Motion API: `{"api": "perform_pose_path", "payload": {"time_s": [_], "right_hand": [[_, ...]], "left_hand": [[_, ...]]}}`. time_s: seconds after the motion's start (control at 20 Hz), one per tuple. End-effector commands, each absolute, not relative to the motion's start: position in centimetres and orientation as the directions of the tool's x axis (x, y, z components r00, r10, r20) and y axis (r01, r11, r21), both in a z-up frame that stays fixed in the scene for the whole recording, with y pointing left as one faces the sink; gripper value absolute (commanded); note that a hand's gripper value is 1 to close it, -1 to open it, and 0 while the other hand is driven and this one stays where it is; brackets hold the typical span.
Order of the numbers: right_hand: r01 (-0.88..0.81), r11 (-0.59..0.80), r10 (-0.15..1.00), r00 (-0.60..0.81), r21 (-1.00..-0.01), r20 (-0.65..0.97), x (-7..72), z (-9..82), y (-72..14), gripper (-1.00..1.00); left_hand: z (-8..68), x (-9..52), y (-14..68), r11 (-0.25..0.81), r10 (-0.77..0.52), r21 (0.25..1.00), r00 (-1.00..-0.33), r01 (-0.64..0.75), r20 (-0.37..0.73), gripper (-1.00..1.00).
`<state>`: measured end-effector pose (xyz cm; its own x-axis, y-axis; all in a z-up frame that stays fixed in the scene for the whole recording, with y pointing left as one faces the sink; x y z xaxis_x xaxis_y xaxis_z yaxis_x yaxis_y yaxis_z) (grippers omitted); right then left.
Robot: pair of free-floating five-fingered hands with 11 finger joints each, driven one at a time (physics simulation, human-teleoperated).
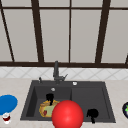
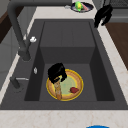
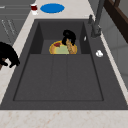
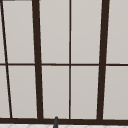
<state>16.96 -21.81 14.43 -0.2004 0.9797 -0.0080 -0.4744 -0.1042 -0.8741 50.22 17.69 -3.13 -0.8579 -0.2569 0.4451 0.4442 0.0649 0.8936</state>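
Down in the basin, left robot hand (image 2: 57,72) over yellow-rimmed plate (image 2: 76,86).

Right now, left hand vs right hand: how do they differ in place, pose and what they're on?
1. Place: the left hand is down in the sink basin over the yellow-rimmed plate; the right hand hangs above the sink's front rim, at its drainboard end.
2. Hold: the left hand's fingers curl round a tan stick-like thing lying on the plate; the right hand holds nothing.
3. Neighbours: the faucet stands nearer the left hand.
Both are black, with fingers curled downward.
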Motion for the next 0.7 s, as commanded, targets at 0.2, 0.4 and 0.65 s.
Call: {"api": "perform_pose_path", "payload": {"time_s": [0.2,0.4,0.65], "right_hand": [[-0.474,-0.104,0.98,-0.2,-0.874,-0.008,17.0,14.4,-21.8,0.0],[-0.474,-0.104,0.98,-0.2,-0.874,-0.008,17.0,14.4,-21.8,0.0],[-0.474,-0.104,0.98,-0.2,-0.874,-0.008,17.0,14.4,-21.8,0.0]], "left_hand": [[-2.3,50.5,17.9,0.055,-0.238,0.895,-0.865,0.443,0.443,-1.0],[-1.0,50.2,17.6,0.045,-0.23,0.89,-0.862,0.453,0.451,-1.0],[0.7,48.1,17.6,0.041,-0.223,0.874,-0.848,0.485,0.481,-1.0]]}}
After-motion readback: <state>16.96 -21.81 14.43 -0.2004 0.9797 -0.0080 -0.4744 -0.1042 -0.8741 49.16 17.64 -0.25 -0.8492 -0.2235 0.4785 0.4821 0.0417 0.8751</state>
